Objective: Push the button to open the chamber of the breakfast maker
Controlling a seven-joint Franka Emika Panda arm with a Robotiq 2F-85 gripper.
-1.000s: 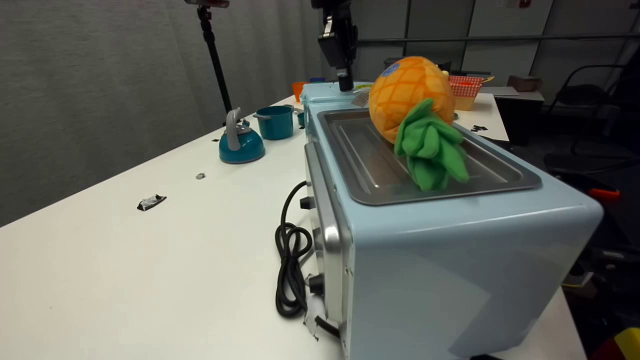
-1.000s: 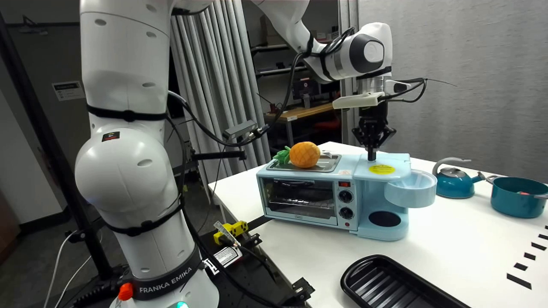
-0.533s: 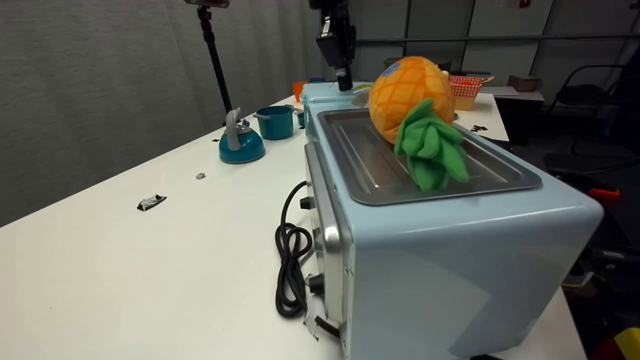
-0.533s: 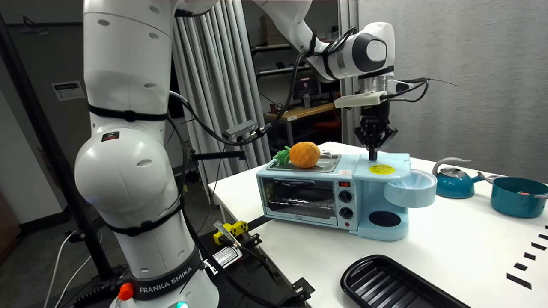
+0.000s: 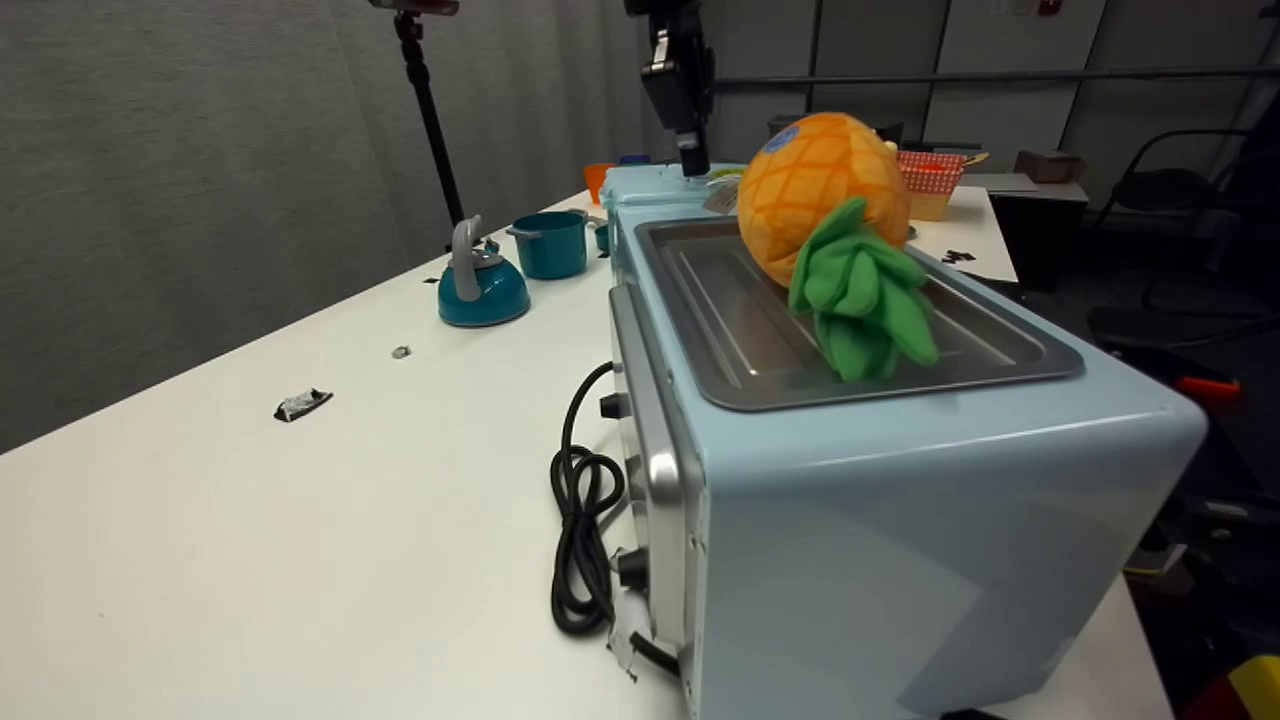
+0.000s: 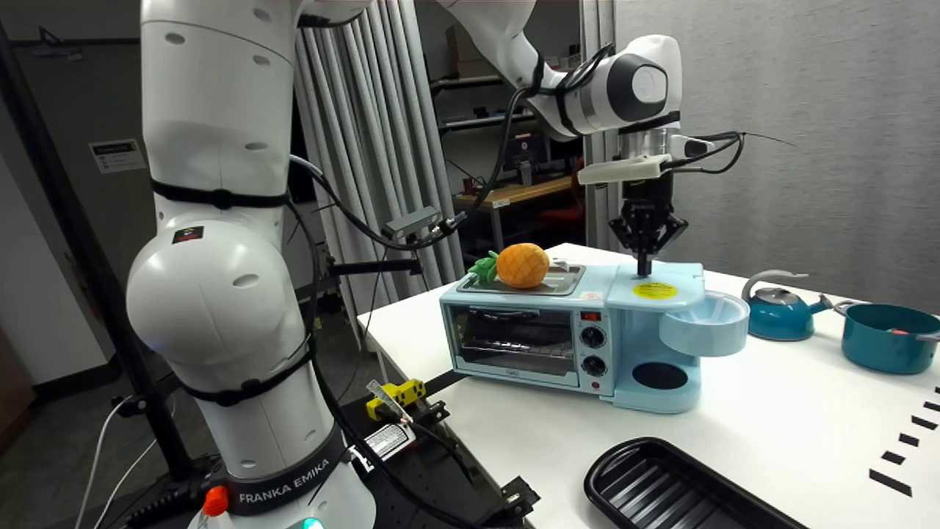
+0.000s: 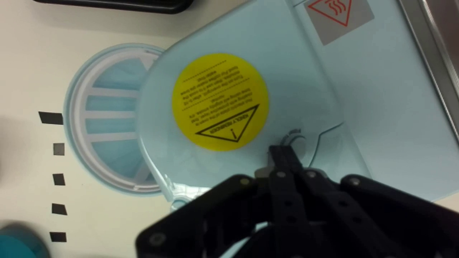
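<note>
The pale blue breakfast maker [image 6: 637,334] stands on the table and also fills the right of an exterior view [image 5: 880,560]. In the wrist view, a round button [image 7: 300,147] with "PUSH" lettering sits on its top [image 7: 287,71]. My gripper [image 7: 280,147] is shut and empty, its tips beside the button and partly over its edge. In both exterior views the gripper [image 5: 694,168] [image 6: 644,272] points down close above the top; contact cannot be told. A round pale blue chamber [image 6: 703,334] sticks out from the side, also in the wrist view [image 7: 111,125].
A plush pineapple [image 6: 523,266] lies on the metal tray [image 5: 720,340] atop the appliance. A teal kettle [image 6: 780,319] and teal pot [image 6: 885,342] stand beyond it. A black pan [image 6: 661,485] lies in front. A coiled black cord [image 5: 580,540] lies beside it.
My gripper has shifted slightly right in an exterior view. It stays shut. The breakfast maker and the protruding chamber have not visibly moved.
</note>
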